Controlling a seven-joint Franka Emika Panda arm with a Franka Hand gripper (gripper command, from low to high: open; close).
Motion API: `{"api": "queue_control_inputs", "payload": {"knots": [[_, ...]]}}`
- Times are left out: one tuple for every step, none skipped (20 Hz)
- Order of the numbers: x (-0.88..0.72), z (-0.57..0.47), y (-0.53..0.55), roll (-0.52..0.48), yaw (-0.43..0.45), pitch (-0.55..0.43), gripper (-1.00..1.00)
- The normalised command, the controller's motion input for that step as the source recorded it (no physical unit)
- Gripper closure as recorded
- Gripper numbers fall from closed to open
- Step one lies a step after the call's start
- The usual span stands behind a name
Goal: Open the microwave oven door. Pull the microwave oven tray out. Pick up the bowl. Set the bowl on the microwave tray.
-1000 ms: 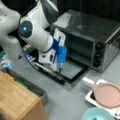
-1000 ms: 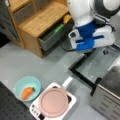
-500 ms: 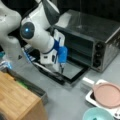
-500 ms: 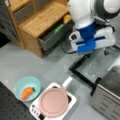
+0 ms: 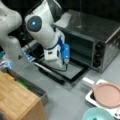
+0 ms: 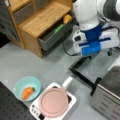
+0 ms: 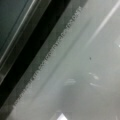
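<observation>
Since 1 s ago the arm has swung a bit toward a front view's right, wrist now lower over the microwave oven door (image 5: 65,70), which lies folded down flat, open. Gripper (image 5: 58,67) sits just above the door glass near the oven mouth; fingers hidden behind the blue-and-white wrist, so can't tell if apart or together. Nothing seen held.

L to R in a front view: wooden cabinet (image 5: 17,100), arm, door, then the microwave oven (image 5: 97,37) w/ its knobs on the right front.

The bowl (image 6: 27,88) sits on the grey work surface, carrot (image 6: 27,92) inside, just beside the pink plate (image 6: 53,102) on the white induction cooktop (image 6: 71,100). Wrist view: door frame and glass only.
</observation>
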Motion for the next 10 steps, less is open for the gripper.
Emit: {"api": "queue_control_inputs", "payload": {"knots": [[-0.05,0.00,0.17,-0.035,0.100,-0.057,-1.00],[-0.05,0.00,0.14,-0.030,0.085,-0.057,-1.00],[-0.04,0.00,0.11,-0.025,0.070,-0.057,-1.00],[-0.03,0.01,0.09,-0.020,0.058,-0.057,-1.00],[-0.03,0.01,0.07,-0.017,0.048,-0.057,-1.00],[-0.02,0.01,0.05,-0.015,0.041,-0.057,-1.00],[-0.02,0.01,0.04,-0.013,0.036,-0.057,-1.00],[-0.02,0.01,0.04,-0.013,0.035,-0.057,-1.00],[-0.02,0.01,0.04,-0.013,0.035,-0.057,-1.00],[-0.02,0.01,0.04,-0.013,0.035,-0.057,-1.00]]}}
